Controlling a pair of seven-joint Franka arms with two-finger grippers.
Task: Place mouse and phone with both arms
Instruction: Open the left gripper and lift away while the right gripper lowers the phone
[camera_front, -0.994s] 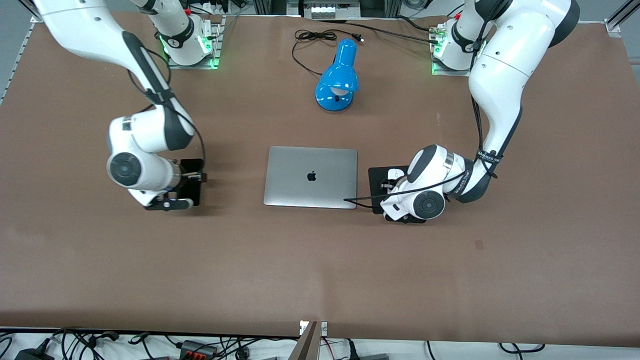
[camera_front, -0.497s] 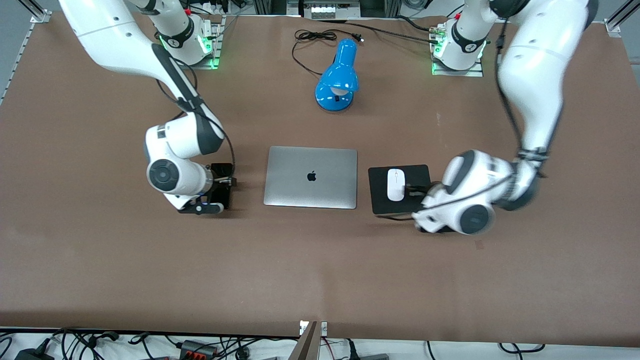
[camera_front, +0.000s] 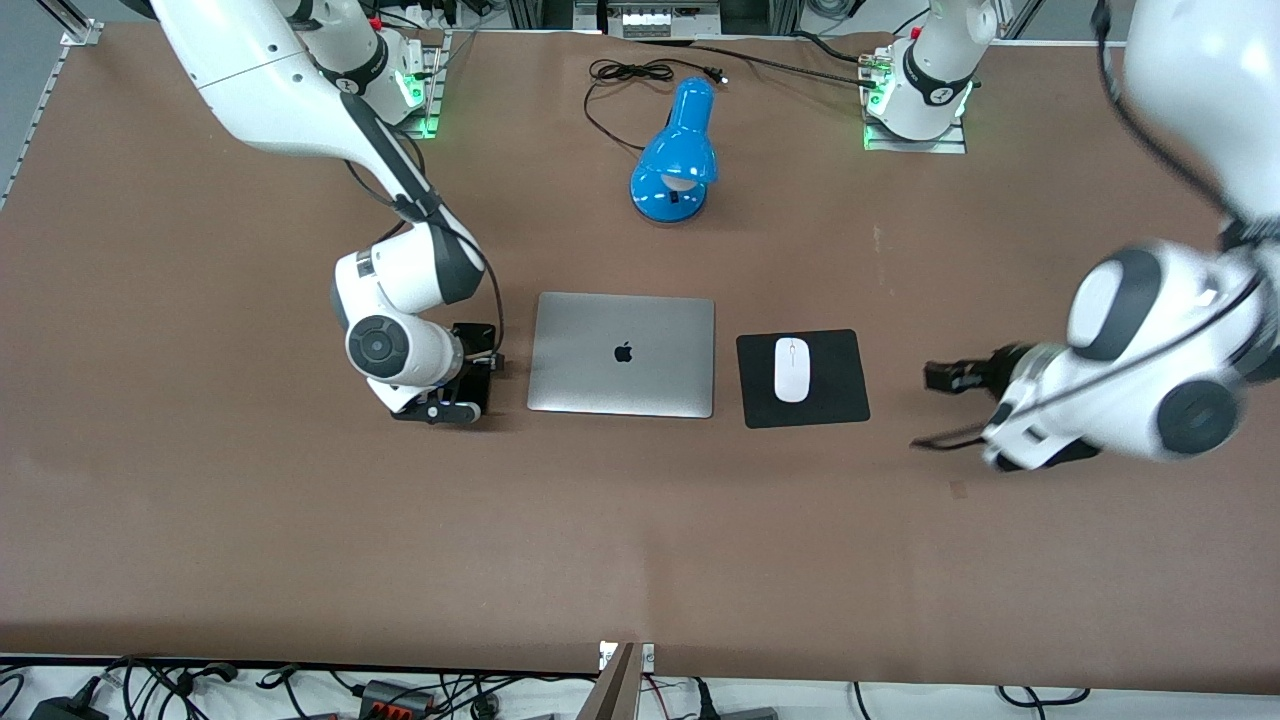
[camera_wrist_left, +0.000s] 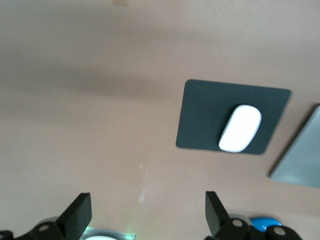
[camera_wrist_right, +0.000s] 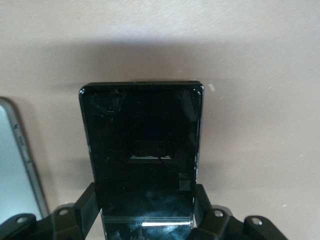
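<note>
The mouse (camera_front: 791, 369) rests on the black pad (camera_front: 840, 400) beside the laptop (camera_front: 622, 354), mid-counter. The left tool (camera_front: 935, 376), released, hovers toward the left arm's end. The right wrist view shows the right tool (camera_wrist_right: 145, 210) grasping the phone (camera_wrist_right: 142, 160).

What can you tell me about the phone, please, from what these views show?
The phone is a slim black rectangle with a glossy face that mirrors its surroundings and a thin, shiny dark rim. The right pincer is shut on its long edges near one end, holding it face up over the brown table, just beside the closed silver laptop, toward the right arm's end. Whether it touches the table cannot be told.
</note>
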